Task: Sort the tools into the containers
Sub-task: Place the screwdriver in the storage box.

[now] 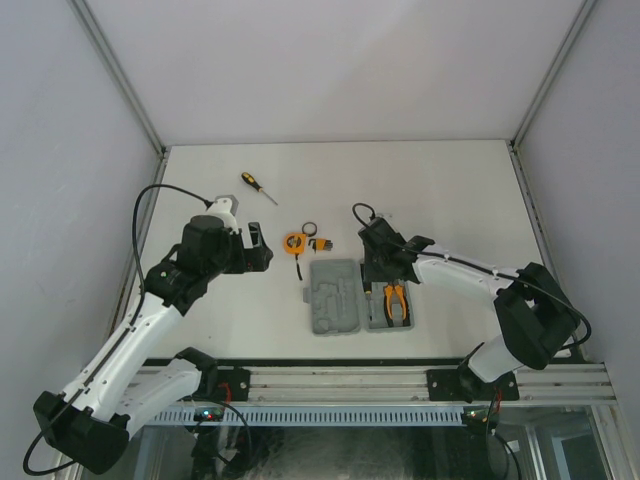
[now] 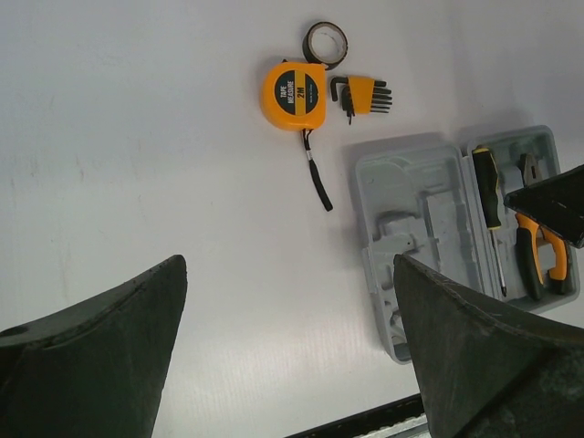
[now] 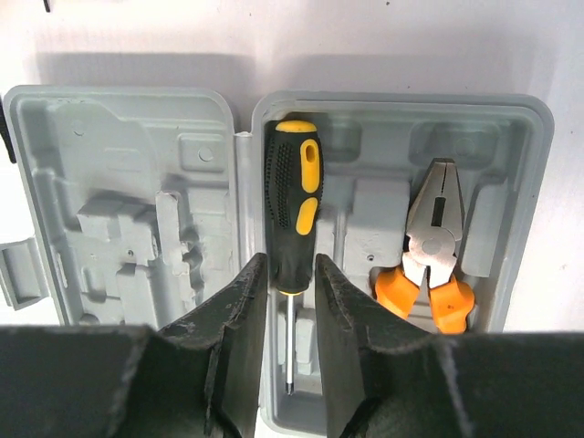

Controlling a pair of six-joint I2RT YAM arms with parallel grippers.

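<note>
The grey tool case [image 1: 335,297] lies open in front of the arms. Its right half holds orange-handled pliers [image 3: 436,246] and a black-and-yellow screwdriver [image 3: 294,192]. My right gripper [image 3: 292,269] is over that half, its fingers part open on both sides of the handle's lower end while the screwdriver lies in its recess. A second screwdriver [image 1: 257,186] lies far back on the left. The orange tape measure [image 2: 294,94], black ring [image 2: 325,42] and hex key set [image 2: 362,95] lie just behind the case. My left gripper [image 2: 290,274] is open and empty, to the left of them.
The case's left half [image 3: 137,164] shows only empty moulded recesses. White walls close in the table on three sides. The rail with the arm bases [image 1: 380,382] runs along the near edge.
</note>
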